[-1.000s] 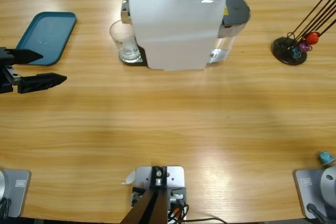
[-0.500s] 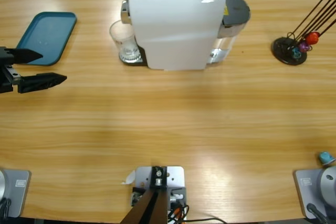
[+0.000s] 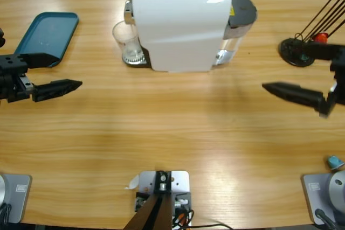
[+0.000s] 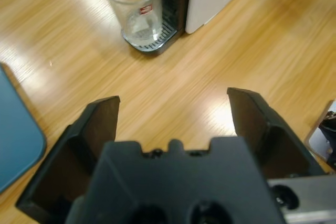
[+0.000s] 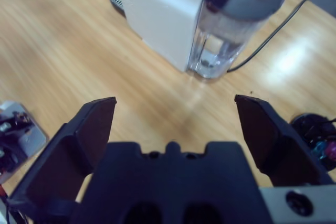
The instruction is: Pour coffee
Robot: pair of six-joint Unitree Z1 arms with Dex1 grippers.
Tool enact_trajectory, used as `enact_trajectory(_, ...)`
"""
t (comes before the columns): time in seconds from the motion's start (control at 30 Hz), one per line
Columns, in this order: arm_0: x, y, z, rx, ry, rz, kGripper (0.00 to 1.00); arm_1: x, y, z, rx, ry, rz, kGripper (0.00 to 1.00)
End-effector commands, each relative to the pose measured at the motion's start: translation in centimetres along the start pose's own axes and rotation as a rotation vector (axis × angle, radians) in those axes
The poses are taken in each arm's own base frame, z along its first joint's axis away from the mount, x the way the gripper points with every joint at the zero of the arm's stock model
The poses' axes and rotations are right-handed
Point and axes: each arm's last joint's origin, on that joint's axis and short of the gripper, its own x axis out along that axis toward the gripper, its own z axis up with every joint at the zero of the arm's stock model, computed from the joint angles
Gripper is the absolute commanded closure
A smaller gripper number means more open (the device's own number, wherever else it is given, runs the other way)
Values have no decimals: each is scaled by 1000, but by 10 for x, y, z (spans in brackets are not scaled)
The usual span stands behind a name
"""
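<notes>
Blue tray [image 3: 47, 37] complete only in high view.

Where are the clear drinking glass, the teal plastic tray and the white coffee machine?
Clear drinking glass [image 3: 127, 41]: high view, its side wall.
Teal plastic tray [image 3: 48, 33]: high view, its flat bottom.
White coffee machine [image 3: 180, 25]: high view, its white body.

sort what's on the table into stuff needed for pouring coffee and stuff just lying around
For the job:
- clear glass on the machine's drip tray
- white coffee machine with its water tank
- left gripper, fingers open, aimed toward the glass
- right gripper, fingers open, empty

Lying about:
- blue tray
- capsule stand with coloured capsules
- loose blue capsule
</notes>
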Motion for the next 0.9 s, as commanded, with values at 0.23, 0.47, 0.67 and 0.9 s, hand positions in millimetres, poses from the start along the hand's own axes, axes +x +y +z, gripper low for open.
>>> enact_trajectory(0.23, -3, -5, -26, 32, 12, 38, 124, 16, 3, -23, 5, 43, 23, 0)
enact_trajectory(0.47, 12, -5, -27, 13, 73, 35, 124, 23, 3, -23, 4, 75, 26, 0)
enact_trajectory(0.67, 24, -5, -27, 0, 105, 25, 128, 31, 4, -22, -1, 109, 39, 0)
enact_trajectory(0.9, 32, -6, -26, 3, 121, 7, 124, 29, 4, -22, -3, 99, 38, 0)
